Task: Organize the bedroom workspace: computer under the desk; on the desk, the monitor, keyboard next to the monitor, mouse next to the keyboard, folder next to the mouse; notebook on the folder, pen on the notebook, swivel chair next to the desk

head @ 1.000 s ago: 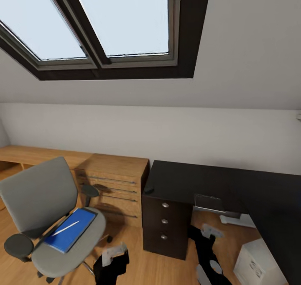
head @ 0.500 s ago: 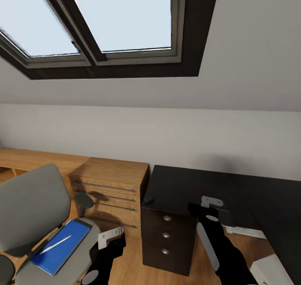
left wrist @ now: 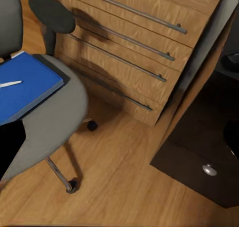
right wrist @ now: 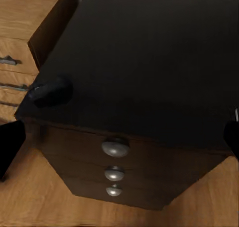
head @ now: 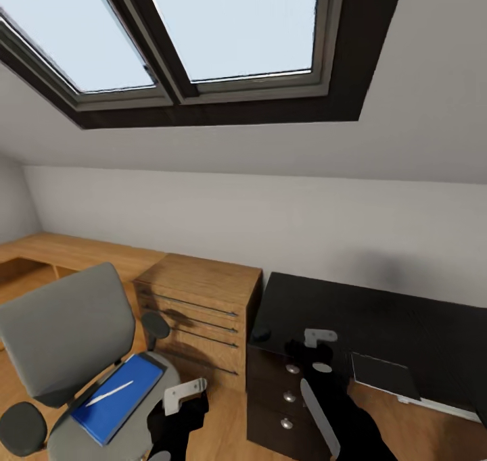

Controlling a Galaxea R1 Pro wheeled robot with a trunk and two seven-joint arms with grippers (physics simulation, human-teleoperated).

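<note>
From my head, the view had swung since a second before: both arms had risen, my right gripper [head: 320, 337] over the desk [head: 406, 326], my left gripper [head: 184, 393] beside the swivel chair [head: 64, 332]; I could not tell either's grip. My left wrist saw the folder [left wrist: 25, 85] on the seat, apparently my next pickup. My right wrist saw the mouse [right wrist: 50, 91] at the desk's corner.

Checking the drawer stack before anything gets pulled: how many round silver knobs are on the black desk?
3, in a vertical line down the desk's front: top knob, middle knob, bottom knob. Others may be hidden.

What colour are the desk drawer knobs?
Silver knobs on the black desk; clearest in the right wrist view.
</note>
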